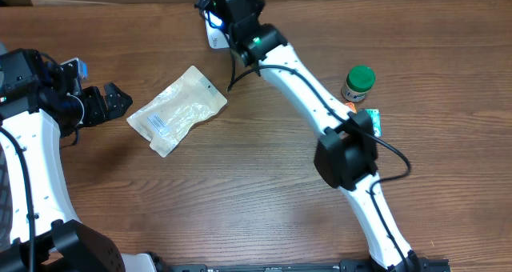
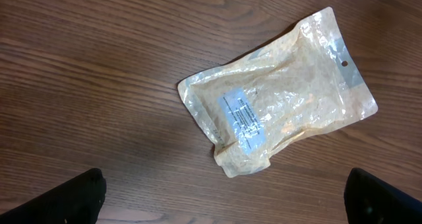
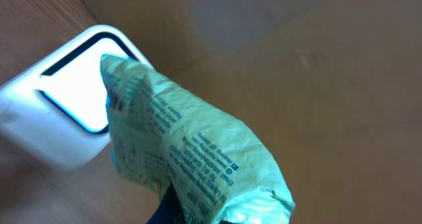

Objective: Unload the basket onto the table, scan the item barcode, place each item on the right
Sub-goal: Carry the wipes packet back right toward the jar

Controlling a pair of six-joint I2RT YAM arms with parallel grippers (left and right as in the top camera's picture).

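Note:
In the right wrist view, my right gripper [image 3: 198,214] is shut on a crumpled green printed packet [image 3: 191,151]. The packet is held up right in front of the white scanner [image 3: 59,118], covering part of its dark-framed window. From overhead the right gripper [image 1: 214,8] is at the table's far edge, over the scanner [image 1: 216,37]. My left gripper [image 1: 112,102] is open at the left with nothing in it. A tan plastic pouch [image 2: 277,112] with a white label [image 2: 241,117] lies flat just beyond its black fingertips [image 2: 66,201].
The tan pouch [image 1: 178,110] lies left of centre on the wooden table. A green-lidded jar [image 1: 358,84] stands at the right, with a small teal item [image 1: 373,122] beside the right arm. A cable runs from the right gripper along the right arm.

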